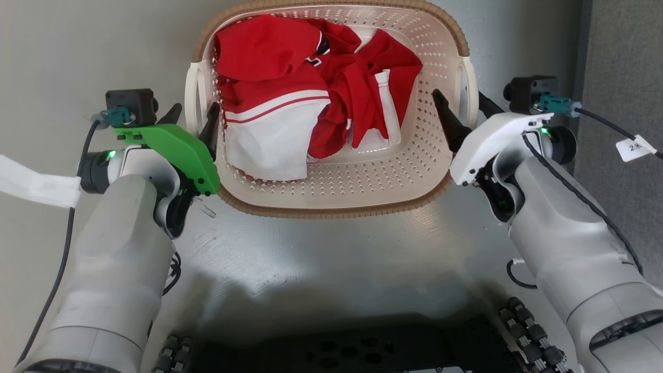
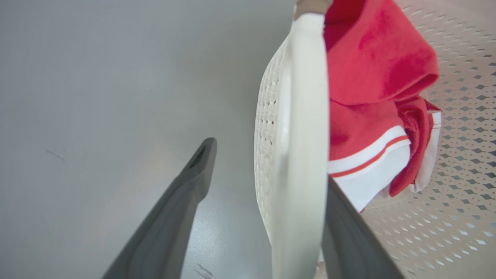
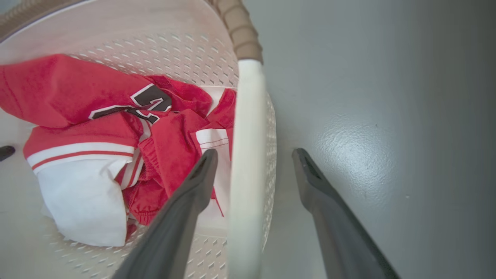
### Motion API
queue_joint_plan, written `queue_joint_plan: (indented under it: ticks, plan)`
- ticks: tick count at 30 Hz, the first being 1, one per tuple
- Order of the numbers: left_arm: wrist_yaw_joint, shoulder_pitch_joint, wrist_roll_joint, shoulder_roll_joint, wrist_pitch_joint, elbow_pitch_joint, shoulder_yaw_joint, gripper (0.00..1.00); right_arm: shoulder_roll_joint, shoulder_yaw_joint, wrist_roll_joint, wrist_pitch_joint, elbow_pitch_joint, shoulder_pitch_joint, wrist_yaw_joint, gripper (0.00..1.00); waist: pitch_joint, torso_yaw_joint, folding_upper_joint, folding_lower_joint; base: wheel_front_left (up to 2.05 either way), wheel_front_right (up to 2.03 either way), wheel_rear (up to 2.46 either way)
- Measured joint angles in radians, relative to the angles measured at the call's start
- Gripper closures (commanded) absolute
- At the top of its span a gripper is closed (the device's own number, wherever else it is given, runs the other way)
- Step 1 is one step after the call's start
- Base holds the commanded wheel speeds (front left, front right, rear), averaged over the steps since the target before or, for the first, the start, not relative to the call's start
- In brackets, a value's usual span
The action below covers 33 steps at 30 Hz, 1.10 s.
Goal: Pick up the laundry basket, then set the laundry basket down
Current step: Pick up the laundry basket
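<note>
Left gripper (image 1: 194, 115) and right gripper (image 1: 460, 106) are open — each straddles one side of the laundry basket (image 1: 336, 182), which holds red-and-white clothes (image 1: 279, 46) on the grey floor (image 1: 311, 254)

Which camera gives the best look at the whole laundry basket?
The head view: the laundry basket shows almost whole, with the red and white clothes inside. The left wrist view gives its left handle close up plus some perforated wall; the right wrist view gives its right handle and part of the inside.

Lab-like test space, bare glossy grey floor (image 1: 331, 248), darker grey textured strip (image 1: 621, 52), cable tag (image 1: 634, 147)
</note>
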Motion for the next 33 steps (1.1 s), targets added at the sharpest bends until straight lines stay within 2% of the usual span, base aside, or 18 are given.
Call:
queue_joint_plan:
  ticks: [1, 2, 3, 4, 5, 6, 14, 23, 33]
  plan:
    - [0.0, -0.003, -0.006, 0.0, 0.0, 0.005, -0.005, 0.0, 0.0, 0.007, 0.005, 0.0, 0.001, -0.004, 0.0, 0.13, 0.001, 0.001, 0.0, 0.0, 0.0, 0.0, 0.0]
    - [0.0, -0.006, -0.01, 0.0, 0.0, 0.01, -0.011, 0.0, 0.0, 0.012, 0.012, 0.0, 0.002, -0.009, 0.0, 0.5, 0.001, 0.001, 0.0, 0.0, 0.0, 0.0, 0.0]
    - [0.0, -0.009, -0.015, 0.0, 0.0, 0.014, -0.016, 0.08, 0.0, 0.02, 0.017, -0.002, 0.002, -0.015, 0.003, 0.69, 0.001, 0.002, 0.0, 0.0, 0.0, 0.0, 0.0]
    - [0.0, -0.011, -0.017, 0.0, 0.0, 0.016, -0.02, 0.36, 0.0, 0.026, 0.019, -0.002, 0.003, -0.021, 0.005, 1.0, 0.001, 0.002, 0.0, 0.0, 0.0, 0.0, 0.0]
    - [0.0, -0.014, -0.02, 0.0, 0.0, 0.018, -0.024, 0.74, 0.0, 0.03, 0.023, -0.002, 0.004, -0.027, 0.008, 1.0, 0.001, 0.003, 0.0, 0.0, 0.0, 0.0, 0.0]
    - [0.0, -0.015, -0.023, 0.0, 0.0, 0.02, -0.028, 1.0, 0.0, 0.034, 0.026, -0.003, 0.007, -0.033, 0.008, 1.0, 0.001, 0.003, 0.0, 0.0, 0.0, 0.0, 0.0]
    - [-0.004, -0.021, -0.062, -0.012, -0.025, 0.051, -0.064, 1.0, 0.001, 0.069, 0.051, -0.03, 0.051, -0.041, 0.006, 1.0, -0.026, 0.004, 0.0, 0.0, 0.0, 0.0, 0.0]
    - [-0.004, -0.007, -0.111, -0.012, -0.036, 0.085, -0.115, 1.0, 0.002, 0.109, 0.117, -0.041, 0.089, -0.029, 0.007, 1.0, -0.106, 0.002, 0.0, -0.0001, 0.0, 0.0, 0.0]
    - [-0.004, 0.059, -0.173, -0.015, -0.023, 0.124, -0.133, 1.0, 0.002, 0.187, 0.202, 0.014, 0.098, 0.008, 0.007, 1.0, -0.234, -0.004, 0.0, -0.0001, 0.0, 0.0, 0.0]
